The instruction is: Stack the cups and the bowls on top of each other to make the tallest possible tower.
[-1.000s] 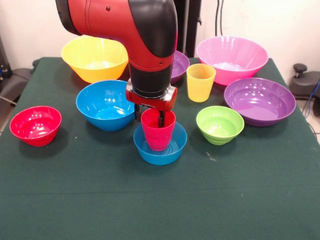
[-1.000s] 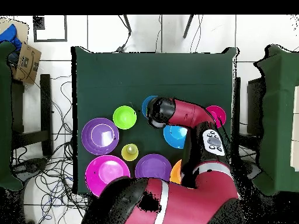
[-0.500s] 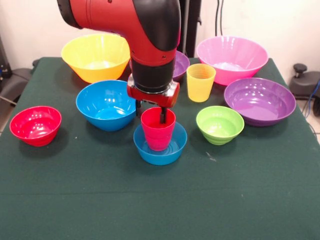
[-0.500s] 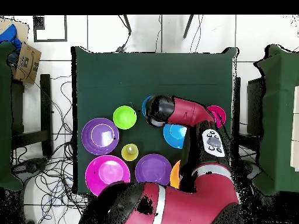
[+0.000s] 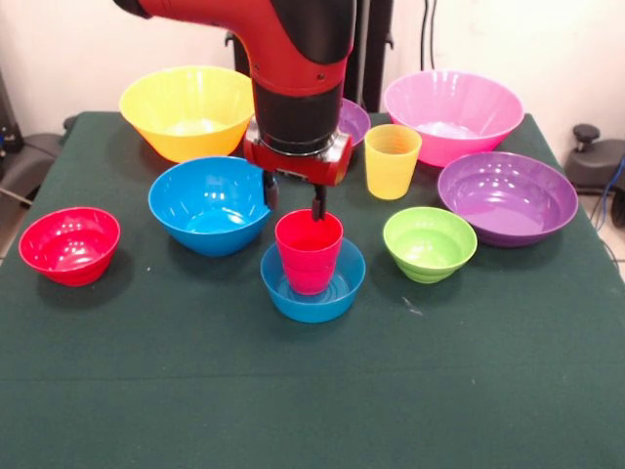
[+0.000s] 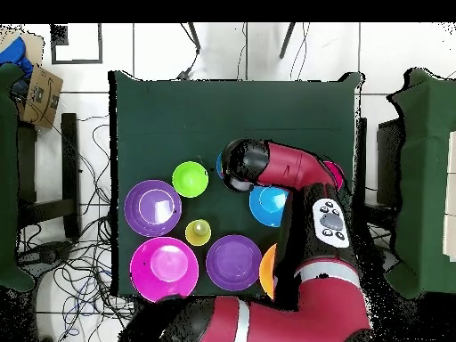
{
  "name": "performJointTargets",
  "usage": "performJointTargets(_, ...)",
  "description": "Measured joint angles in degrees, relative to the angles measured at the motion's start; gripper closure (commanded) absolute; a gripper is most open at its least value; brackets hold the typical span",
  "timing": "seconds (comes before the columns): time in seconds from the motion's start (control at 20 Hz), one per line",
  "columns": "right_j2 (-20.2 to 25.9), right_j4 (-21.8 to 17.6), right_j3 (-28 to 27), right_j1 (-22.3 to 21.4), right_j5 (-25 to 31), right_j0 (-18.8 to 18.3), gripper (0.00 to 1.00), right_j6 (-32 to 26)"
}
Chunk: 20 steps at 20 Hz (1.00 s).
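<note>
You have a dark green tabletop with a small pale speck on the cloth toward its front edge. From above, black cables trail over the white tiled floor beside the tabletop. A cardboard box sits past one corner, and further green-covered tables flank both sides.
</note>
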Motion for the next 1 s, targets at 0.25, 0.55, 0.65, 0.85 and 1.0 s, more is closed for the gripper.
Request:
performJointTargets(0.25,-0.01,0.0,-0.19,-1.11,1.05,0.08,0.0,0.0)
performJointTargets(0.55,-0.73,0.0,-0.31,-2.23,1.06,1.45,0.0,0.0)
performJointTargets(0.65,-0.85,0.0,-0.3,-2.33,1.06,1.78,0.0,0.0)
performJointTargets(0.85,-1.34,0.01,-0.28,-2.6,1.06,2.97,0.0,0.0)
performJointTargets(1.0,-1.95,0.06,-0.19,-2.94,1.06,3.88,0.0,0.0)
